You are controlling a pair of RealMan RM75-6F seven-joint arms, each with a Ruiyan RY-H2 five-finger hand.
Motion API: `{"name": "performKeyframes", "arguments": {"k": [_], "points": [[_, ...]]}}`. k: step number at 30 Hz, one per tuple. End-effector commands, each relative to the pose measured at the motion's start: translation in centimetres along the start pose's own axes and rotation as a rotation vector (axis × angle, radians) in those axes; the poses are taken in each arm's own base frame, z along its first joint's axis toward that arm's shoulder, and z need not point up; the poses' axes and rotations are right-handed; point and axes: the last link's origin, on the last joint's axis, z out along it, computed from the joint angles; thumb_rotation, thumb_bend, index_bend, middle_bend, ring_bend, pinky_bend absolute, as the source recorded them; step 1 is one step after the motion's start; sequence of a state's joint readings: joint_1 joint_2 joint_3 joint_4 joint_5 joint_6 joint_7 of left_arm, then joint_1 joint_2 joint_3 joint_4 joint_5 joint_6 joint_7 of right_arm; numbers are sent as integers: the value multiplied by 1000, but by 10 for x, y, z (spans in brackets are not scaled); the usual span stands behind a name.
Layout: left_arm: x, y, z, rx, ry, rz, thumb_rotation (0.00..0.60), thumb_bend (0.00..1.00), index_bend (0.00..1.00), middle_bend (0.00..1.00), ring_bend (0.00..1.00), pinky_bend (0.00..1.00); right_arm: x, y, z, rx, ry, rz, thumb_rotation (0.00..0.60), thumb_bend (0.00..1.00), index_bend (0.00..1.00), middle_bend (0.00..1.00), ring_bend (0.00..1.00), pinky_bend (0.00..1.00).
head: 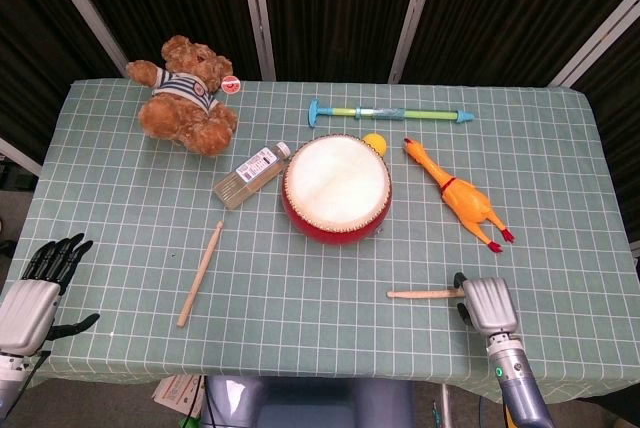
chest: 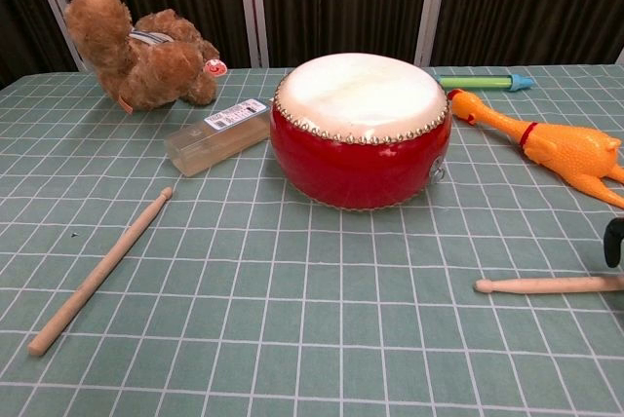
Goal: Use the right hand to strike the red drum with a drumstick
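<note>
The red drum (head: 337, 189) with its white skin stands mid-table, also close up in the chest view (chest: 359, 131). One drumstick (head: 425, 294) lies flat on the cloth in front of it, tip toward the left. My right hand (head: 485, 303) is over that stick's thick end, back up, hiding the end. In the chest view the stick (chest: 546, 284) still lies on the table, and a dark fingertip (chest: 613, 242) hangs just above it at the right edge, apart from it. My left hand (head: 35, 288) stays at the table's front left corner, fingers spread, holding nothing.
A second drumstick (head: 201, 273) lies front left. A clear bottle (head: 251, 176) lies left of the drum, a teddy bear (head: 188, 94) back left. A rubber chicken (head: 455, 192) lies right of the drum, a blue-green pump (head: 390, 113) and a yellow ball (head: 374, 142) behind it.
</note>
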State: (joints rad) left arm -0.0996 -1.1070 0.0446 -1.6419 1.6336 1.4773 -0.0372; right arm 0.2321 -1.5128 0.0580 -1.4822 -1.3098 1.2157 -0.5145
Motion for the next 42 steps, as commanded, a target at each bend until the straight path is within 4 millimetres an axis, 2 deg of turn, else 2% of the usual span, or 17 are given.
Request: {"name": "performKeyframes", "arguments": {"k": [1,16,19,23,27,30,42], "points": [[0,0,0,0,-2,0,600,6,0,0,0,0,2,-1,5,-6,11,7,600,357,443,1000,1000,931],[0,0,0,7,-7,-8,600,6,0,0,0,0,-11,7,18,-67,-63,-51,600,357,471,1000,1000,931],[0,0,0,9,-6,-9,600,6,0,0,0,0,-13,10,18,-82,-70,-44,600,392,502,1000,1000,931],[0,0,0,9,-7,-9,600,7,0,0,0,0,-16,12,16,-85,-76,-47,600,502,627,1000,1000,931],[0,0,0,8,-8,-9,600,7,0,0,0,0,-17,14,15,-89,-73,-45,600,565,829,1000,1000,931],[0,0,0,12,-8,-13,600,8,0,0,0,0,-8,12,15,-77,-47,-21,600,574,877,1000,1000,931],[0,1,0,11,-5,-13,600,8,0,0,0,0,35,3,13,-22,66,45,600,612,931,1000,1000,931]]}}
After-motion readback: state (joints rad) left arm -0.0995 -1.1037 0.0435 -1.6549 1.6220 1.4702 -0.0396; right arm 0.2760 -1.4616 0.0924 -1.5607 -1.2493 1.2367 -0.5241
